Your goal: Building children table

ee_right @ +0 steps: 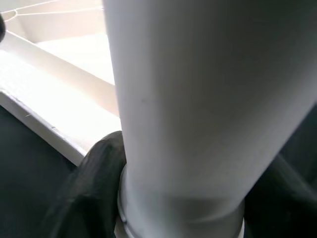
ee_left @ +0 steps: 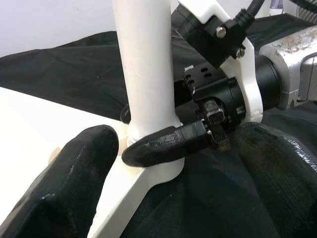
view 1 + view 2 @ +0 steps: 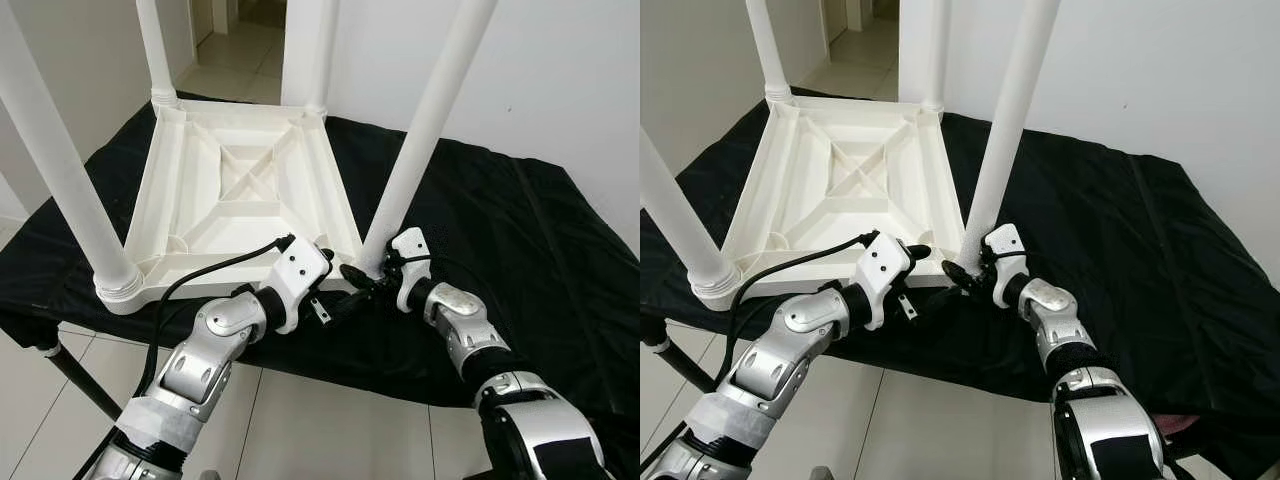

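A white plastic children's table (image 3: 240,190) lies upside down on a black cloth, with its legs standing up. My right gripper (image 3: 368,272) is shut around the base of the near right leg (image 3: 420,140), one black finger (image 2: 168,144) curling across the socket. In the right wrist view the leg (image 1: 198,99) stands between the two fingers (image 1: 99,173). My left gripper (image 3: 335,285) sits just left of that corner, open. Its fingers (image 2: 64,188) are spread wide to either side of the leg base and touch nothing.
The black cloth (image 3: 520,250) covers a low stand whose front edge runs just below my grippers, with tiled floor (image 3: 330,420) beneath. The near left leg (image 3: 60,170) rises by my left arm. A white wall (image 3: 560,70) is behind, a doorway at the back.
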### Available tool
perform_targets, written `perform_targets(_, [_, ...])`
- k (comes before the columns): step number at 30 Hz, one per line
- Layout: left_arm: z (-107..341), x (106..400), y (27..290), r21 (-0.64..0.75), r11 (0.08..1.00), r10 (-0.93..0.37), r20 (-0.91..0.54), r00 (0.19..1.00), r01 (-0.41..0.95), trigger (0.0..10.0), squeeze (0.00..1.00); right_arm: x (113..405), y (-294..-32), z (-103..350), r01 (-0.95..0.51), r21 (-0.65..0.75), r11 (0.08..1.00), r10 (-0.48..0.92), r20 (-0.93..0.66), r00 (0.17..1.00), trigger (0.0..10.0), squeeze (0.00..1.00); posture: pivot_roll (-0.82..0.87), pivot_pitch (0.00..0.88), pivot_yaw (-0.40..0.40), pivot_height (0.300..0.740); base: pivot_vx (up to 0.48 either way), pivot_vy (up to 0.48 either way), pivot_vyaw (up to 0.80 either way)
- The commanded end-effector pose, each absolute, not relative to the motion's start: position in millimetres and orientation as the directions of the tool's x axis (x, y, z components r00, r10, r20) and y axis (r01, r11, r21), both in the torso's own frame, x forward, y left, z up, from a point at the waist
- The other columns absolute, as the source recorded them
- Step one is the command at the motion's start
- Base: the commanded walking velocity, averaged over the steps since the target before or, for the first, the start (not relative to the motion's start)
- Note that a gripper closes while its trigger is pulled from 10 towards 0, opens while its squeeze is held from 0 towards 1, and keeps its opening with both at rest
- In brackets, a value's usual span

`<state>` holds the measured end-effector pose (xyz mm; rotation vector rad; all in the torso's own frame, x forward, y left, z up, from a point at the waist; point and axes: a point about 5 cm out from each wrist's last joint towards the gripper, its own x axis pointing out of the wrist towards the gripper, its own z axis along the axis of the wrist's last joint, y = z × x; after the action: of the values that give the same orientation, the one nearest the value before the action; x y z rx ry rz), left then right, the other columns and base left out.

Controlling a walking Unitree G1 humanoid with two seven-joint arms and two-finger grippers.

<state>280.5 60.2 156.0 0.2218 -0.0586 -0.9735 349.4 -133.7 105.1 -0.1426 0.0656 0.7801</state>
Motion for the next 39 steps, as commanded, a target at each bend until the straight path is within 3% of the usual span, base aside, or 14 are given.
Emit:
perform_targets(1, [158,280,59,0.220,0.541,-0.826,-0.047,0.562,0.812,10.0,0.00,344,-127,94,-0.746,-0.093,0.659,0.729,-0.165,0.664,0.0,0.00,0.02,0.000,-0.090,0.740,0.000,0.000,0.00])
perform_targets(12, [157,279,57,0.214,0.542,-0.825,-0.046,0.563,0.812,10.0,0.00,339,-136,87,-0.718,-0.064,0.693,0.705,-0.150,0.693,0.0,0.00,0.01,0.000,-0.095,0.740,0.000,0.000,0.00])
perform_targets(13, [157,279,57,0.213,0.543,-0.825,-0.044,0.563,0.812,10.0,0.00,338,-140,86,-0.682,-0.047,0.730,0.673,-0.129,0.729,10.0,0.00,0.00,0.000,-0.098,0.740,0.000,0.000,0.00])
perform_targets(14, [157,279,57,0.211,0.543,-0.825,-0.043,0.563,0.813,10.0,0.00,338,-145,85,-0.618,-0.042,0.785,0.611,-0.112,0.784,10.0,0.00,-0.01,0.000,-0.097,0.740,0.000,0.000,0.00])
perform_targets(16, [157,279,57,0.211,0.543,-0.825,-0.043,0.563,0.813,10.0,0.00,338,-145,85,-0.618,-0.042,0.785,0.611,-0.112,0.784,10.0,0.00,-0.01,0.000,-0.097,0.740,0.000,0.000,0.00])
perform_targets(17, [156,279,56,0.209,0.542,-0.826,-0.043,0.562,0.814,10.0,0.00,338,-148,84,-0.532,-0.043,0.846,0.526,-0.106,0.844,10.0,0.00,-0.01,0.000,-0.096,0.740,0.000,0.000,0.00])
perform_targets(18, [156,279,56,0.209,0.542,-0.826,-0.043,0.562,0.814,10.0,0.00,338,-148,84,-0.532,-0.043,0.846,0.526,-0.106,0.844,10.0,0.00,-0.01,0.000,-0.096,0.740,0.000,0.000,0.00])
perform_targets(20, [156,280,54,0.205,0.536,-0.831,-0.043,0.555,0.819,10.0,0.00,335,-151,81,-0.331,-0.010,0.943,0.329,-0.091,0.940,10.0,0.00,-0.03,0.000,-0.091,0.740,0.000,0.000,0.00])
perform_targets(26, [156,280,52,0.204,0.528,-0.836,-0.043,0.547,0.824,10.0,0.00,330,-146,79,-0.167,0.019,0.986,0.168,-0.086,0.982,10.0,0.00,-0.05,0.000,-0.083,0.740,0.000,0.000,0.00])
perform_targets(28, [157,282,51,0.207,0.519,-0.842,-0.042,0.538,0.829,10.0,0.00,320,-127,79,-0.041,0.045,0.998,0.044,-0.074,0.996,10.0,0.00,-0.05,0.000,-0.079,0.740,0.000,0.000,0.00])
perform_targets(32, [158,282,50,0.211,0.515,-0.844,-0.042,0.534,0.831,10.0,0.00,316,-111,84,-0.049,0.045,0.998,0.051,-0.054,0.997,10.0,0.00,-0.05,0.000,-0.079,0.740,0.000,0.000,0.00])
perform_targets(39, [157,281,51,0.210,0.516,-0.843,-0.043,0.535,0.830,10.0,0.00,316,-110,86,-0.080,0.052,0.995,0.082,-0.049,0.995,10.0,0.00,-0.05,0.000,-0.085,0.740,0.000,0.000,0.00])
